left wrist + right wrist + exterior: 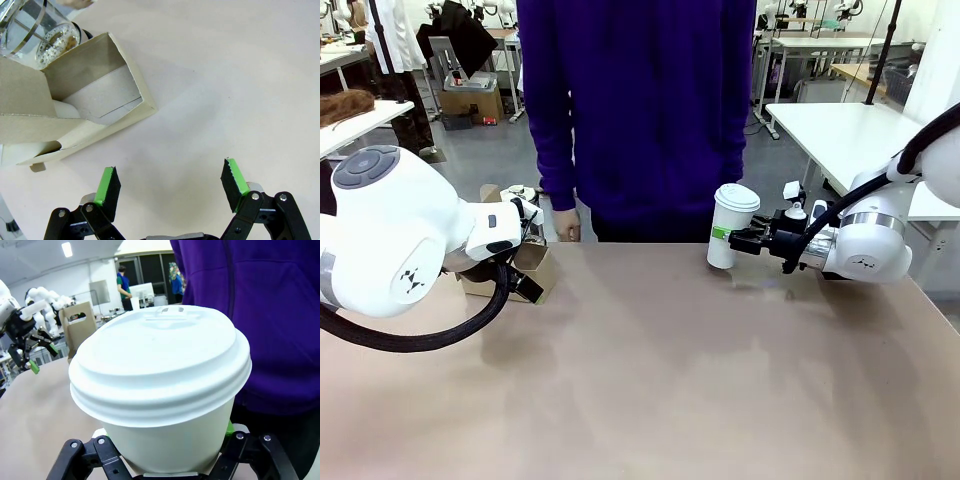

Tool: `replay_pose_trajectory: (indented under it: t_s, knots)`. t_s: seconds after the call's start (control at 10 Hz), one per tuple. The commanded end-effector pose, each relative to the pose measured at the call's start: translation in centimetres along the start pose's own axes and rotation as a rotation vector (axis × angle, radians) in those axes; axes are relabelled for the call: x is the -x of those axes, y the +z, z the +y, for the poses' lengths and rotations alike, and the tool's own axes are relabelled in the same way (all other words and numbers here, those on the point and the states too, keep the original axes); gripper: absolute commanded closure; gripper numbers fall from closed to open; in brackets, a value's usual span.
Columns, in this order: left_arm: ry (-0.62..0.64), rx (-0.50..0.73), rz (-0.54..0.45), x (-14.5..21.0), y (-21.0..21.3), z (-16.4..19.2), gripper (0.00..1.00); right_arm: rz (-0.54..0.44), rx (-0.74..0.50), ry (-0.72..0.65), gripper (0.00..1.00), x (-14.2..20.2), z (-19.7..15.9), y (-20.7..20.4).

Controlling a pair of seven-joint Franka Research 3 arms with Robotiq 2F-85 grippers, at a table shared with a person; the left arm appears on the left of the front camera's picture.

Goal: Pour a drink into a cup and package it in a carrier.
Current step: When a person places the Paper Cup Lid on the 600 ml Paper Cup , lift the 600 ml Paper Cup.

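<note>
Robotics lab on an open workshop floor.
A white robot arm on the left (390,235) and another on the right (870,245) reach over a near beige table (640,400). At far right, long white work tables (840,130) stand on a bare grey floor (490,150). A brown cardboard box (472,102) sits far left. In the right wrist view, a ceiling strip light (66,249) shines over people standing far off (123,282).

At the far right the cup (723,252) is showing matt white paper, and its domed lid (160,360) is gleaming faintly like smooth plastic. At the far left the carrier (80,327) is looking like dull brown cardboard, and the jug (30,25) is shining as glossy clear glass. The table (650,380) is lying smooth and matt. The person's purple top (640,100) is hanging as soft cloth.
</note>
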State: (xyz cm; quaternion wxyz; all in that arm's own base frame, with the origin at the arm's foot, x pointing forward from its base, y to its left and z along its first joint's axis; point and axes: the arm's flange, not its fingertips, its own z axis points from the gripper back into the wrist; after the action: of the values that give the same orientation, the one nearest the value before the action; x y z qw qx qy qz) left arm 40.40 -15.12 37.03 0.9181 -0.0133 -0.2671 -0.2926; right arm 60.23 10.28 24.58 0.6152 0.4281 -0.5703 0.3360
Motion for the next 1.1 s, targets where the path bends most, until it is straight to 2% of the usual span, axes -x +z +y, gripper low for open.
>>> replay_pose_trajectory:
  t_s: [0.0,0.9,1.0]
  knots:
    - [0.000,0.001,-0.001,0.0,0.0,0.0,0.00,-0.008,0.002,0.005,0.20,-0.7,0.3,-0.2]
    - [0.000,0.001,-0.001,0.0,0.0,0.0,0.00,0.000,0.000,0.000,0.20,0.0,0.0,0.0]
    - [0.000,0.001,-0.001,0.0,0.0,0.0,0.00,0.021,-0.012,0.018,0.20,-2.0,0.8,0.5]
